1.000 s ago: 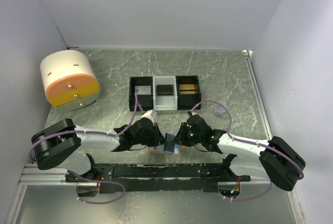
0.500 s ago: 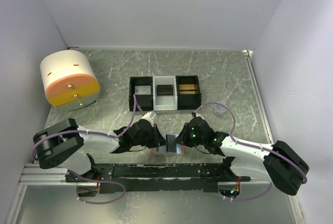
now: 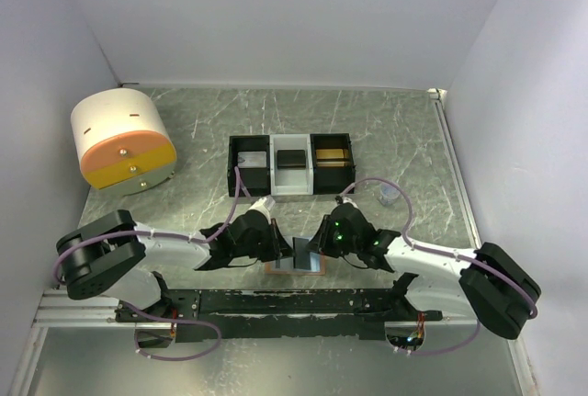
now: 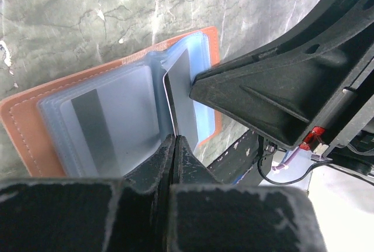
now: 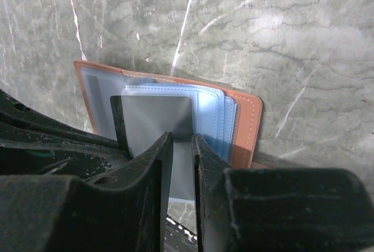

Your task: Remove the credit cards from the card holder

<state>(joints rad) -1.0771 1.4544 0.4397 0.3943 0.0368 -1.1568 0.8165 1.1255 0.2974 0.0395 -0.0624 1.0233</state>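
Note:
The salmon-orange card holder (image 4: 23,124) lies open on the marble table near the front edge, its blue sleeves (image 5: 219,114) fanned. A grey credit card (image 4: 180,85) stands out of the sleeves, and my left gripper (image 4: 174,140) is shut on its lower edge. Another card (image 4: 93,129) with a dark stripe stays inside a sleeve. My right gripper (image 5: 182,138) faces the flat side of the grey card (image 5: 155,117), its jaws a narrow gap apart with nothing between them, its tip resting at the holder's right half. From above, both grippers (image 3: 280,249) (image 3: 317,251) flank the holder (image 3: 274,270).
A black-and-white three-compartment tray (image 3: 291,185) stands behind the holder, with a card in each compartment. A round white and orange drawer box (image 3: 122,139) sits at the back left. A small clear object (image 3: 390,196) lies right of the tray. The black base rail (image 3: 294,302) runs along the near edge.
My left gripper's jaws have closed onto the grey card's edge. The card holder now lies flatter, and both arms shifted only slightly.

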